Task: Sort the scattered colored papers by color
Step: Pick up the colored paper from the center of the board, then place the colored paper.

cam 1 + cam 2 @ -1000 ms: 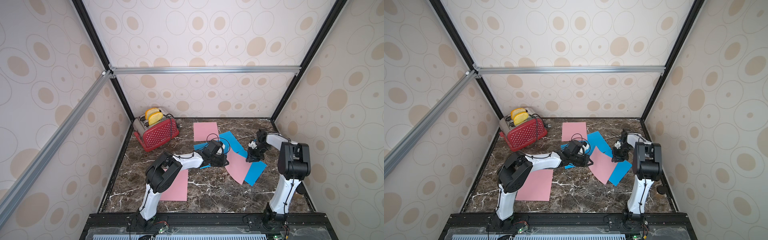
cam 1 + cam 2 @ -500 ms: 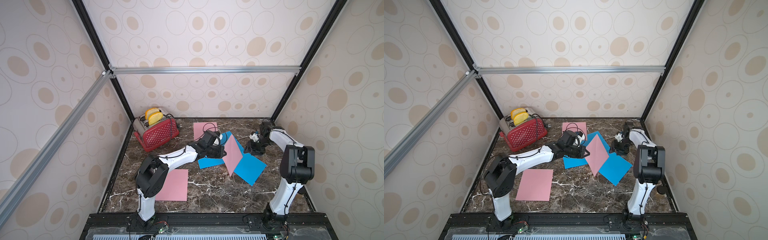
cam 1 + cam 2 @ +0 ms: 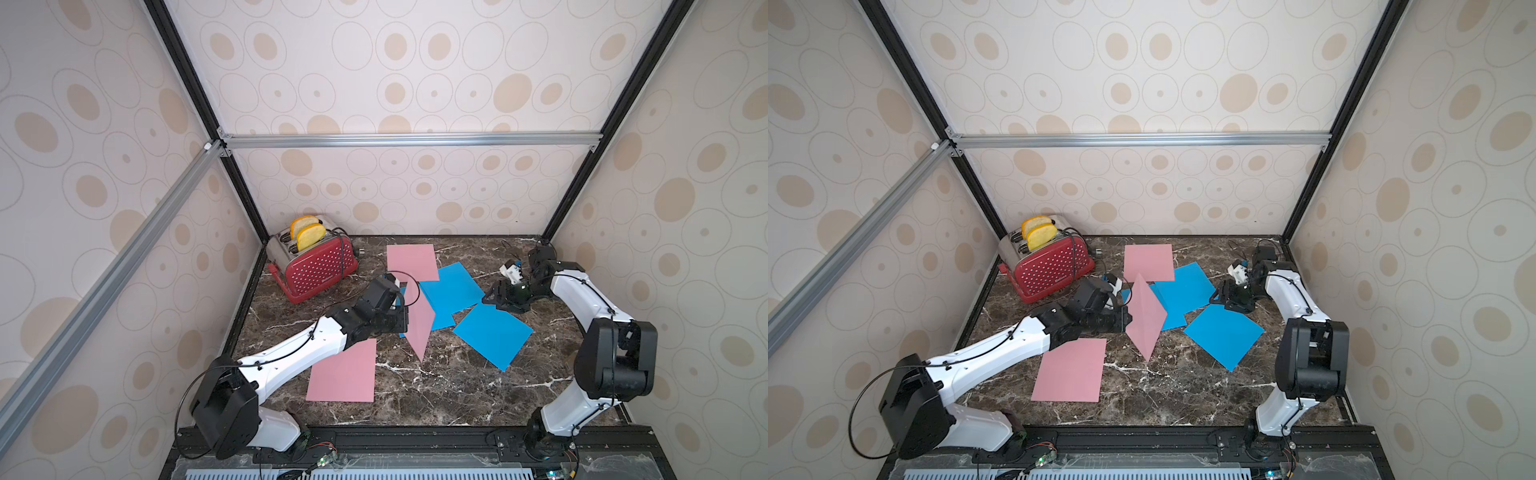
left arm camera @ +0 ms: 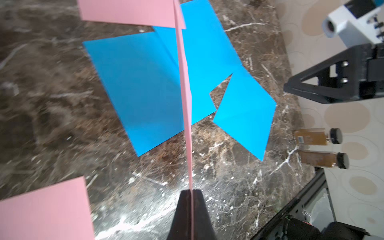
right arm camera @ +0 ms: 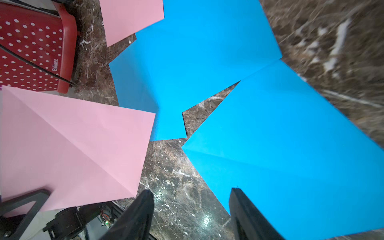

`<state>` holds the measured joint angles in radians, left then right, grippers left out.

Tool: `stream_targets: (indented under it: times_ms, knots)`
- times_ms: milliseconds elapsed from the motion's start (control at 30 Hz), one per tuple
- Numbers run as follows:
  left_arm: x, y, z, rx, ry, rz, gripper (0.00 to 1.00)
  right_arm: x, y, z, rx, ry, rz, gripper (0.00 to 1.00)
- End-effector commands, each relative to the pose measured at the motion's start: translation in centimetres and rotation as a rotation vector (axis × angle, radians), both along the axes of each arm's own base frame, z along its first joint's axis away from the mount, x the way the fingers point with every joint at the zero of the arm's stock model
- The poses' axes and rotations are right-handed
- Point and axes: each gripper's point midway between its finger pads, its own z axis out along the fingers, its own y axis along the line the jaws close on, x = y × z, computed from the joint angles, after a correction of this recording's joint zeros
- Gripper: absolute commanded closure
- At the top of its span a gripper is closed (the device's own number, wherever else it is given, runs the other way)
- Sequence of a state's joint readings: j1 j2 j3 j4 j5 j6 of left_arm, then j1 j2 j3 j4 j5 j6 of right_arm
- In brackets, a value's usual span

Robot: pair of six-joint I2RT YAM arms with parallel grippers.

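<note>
The left pincer (image 4: 190,192) grips 1 pink paper (image 3: 419,322) edge-up, near the toaster (image 3: 318,266). The right pincer (image 5: 191,197) gapes empty at 3 blue papers (image 3: 451,286), which are clustered farther from the toaster. The far pink sheet (image 3: 411,259) and near pink sheet (image 3: 343,372) lie well apart, so the pinks look ungathered.

- Right gripper (image 5: 191,207): two black fingers (image 5: 135,216) standing well apart, with only bare tabletop between them.
- Dark brown, white-veined marble tabletop (image 5: 172,176).
- Nearest bright sky-blue rectangular paper sheet (image 5: 291,145): lies flat, and one finger overlaps its edge in the view. Whether they touch cannot be told.
- Farther sky-blue paper (image 5: 197,52): flat, one corner meeting the nearest sheet.
- Creased pale pink paper sheet (image 5: 72,145): raised off the tabletop, with a diagonal crease.
- Flat pale pink paper sheet (image 5: 131,18): overlaps the farther blue paper's edge.
- Red white-dotted toaster (image 5: 31,47): lettered "Belinee", with a black cable across it.
</note>
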<state>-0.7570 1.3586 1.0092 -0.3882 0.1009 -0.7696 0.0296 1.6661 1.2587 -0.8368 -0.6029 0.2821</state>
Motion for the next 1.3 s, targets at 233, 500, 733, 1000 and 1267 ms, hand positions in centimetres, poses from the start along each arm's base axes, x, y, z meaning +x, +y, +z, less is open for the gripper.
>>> stream_targets:
  times_ms: [233, 500, 733, 1000, 1267]
  knots:
    - [-3.3, 9.7, -2.6, 0.160, 0.039, 0.330, 1.00, -1.7, 8.1, 1.3, 0.146, -0.021, 0.120, 0.36]
    - [-6.3, 13.5, -3.9, 0.232, 0.097, 0.425, 1.00, -3.3, 15.1, 0.2, 0.178, 0.012, 0.234, 0.37]
    - [-8.0, 15.3, -5.0, 0.245, 0.131, 0.471, 1.00, -4.5, 20.1, -0.8, 0.196, 0.028, 0.333, 0.37]
    - [-9.1, 15.9, -6.1, 0.235, 0.158, 0.484, 1.00, -5.5, 25.1, -1.5, 0.254, 0.051, 0.401, 0.37]
    - [-9.4, 15.7, -6.3, 0.247, 0.175, 0.456, 1.00, -5.6, 28.7, -1.9, 0.305, 0.074, 0.422, 0.38]
